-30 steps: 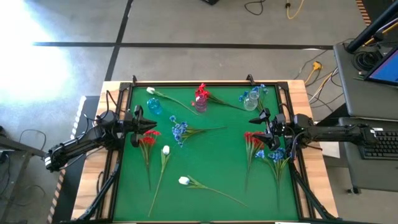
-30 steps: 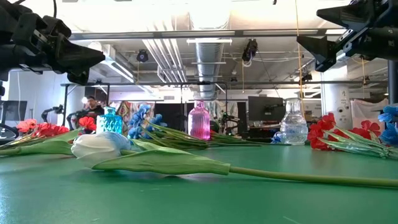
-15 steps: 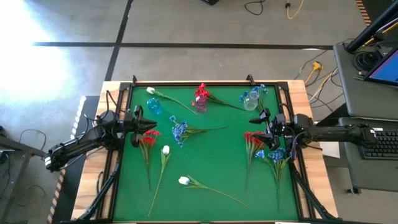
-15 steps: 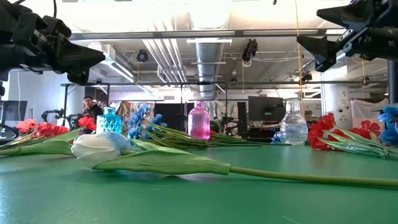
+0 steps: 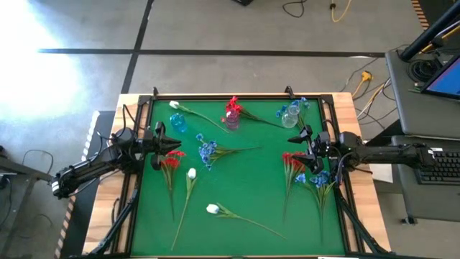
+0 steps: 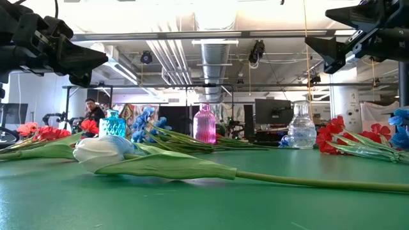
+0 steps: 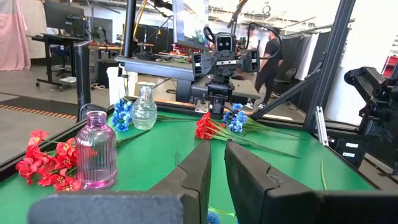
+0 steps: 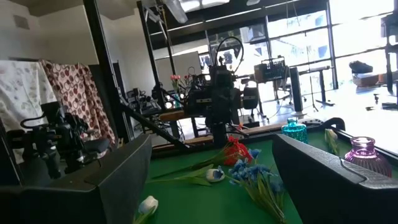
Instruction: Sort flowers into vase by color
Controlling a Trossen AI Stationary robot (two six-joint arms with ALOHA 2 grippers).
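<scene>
Flowers lie flat on the green mat [image 5: 244, 180]. Red blooms [image 5: 170, 160], blue blooms [image 5: 207, 150] and white buds [image 5: 191, 173] [image 5: 213, 209] are on the left and near side. Red [image 5: 293, 162] and blue [image 5: 316, 176] bunches lie at the right. Along the far side stand a blue vase [image 5: 178, 124], a pink vase [image 5: 231, 119] and a clear vase [image 5: 290, 117], with a white, a red and a blue flower lying beside them. My left gripper [image 5: 176, 144] hovers shut at the mat's left edge. My right gripper [image 5: 291, 138] hovers open at the right edge.
Black frame rails run along the mat's left and right sides [image 5: 338, 201]. A long-stemmed white bud [image 6: 102, 152] lies close to the near edge. The middle of the mat [image 5: 248, 169] is bare between the flower groups. A person stands far off in the room [image 6: 92, 110].
</scene>
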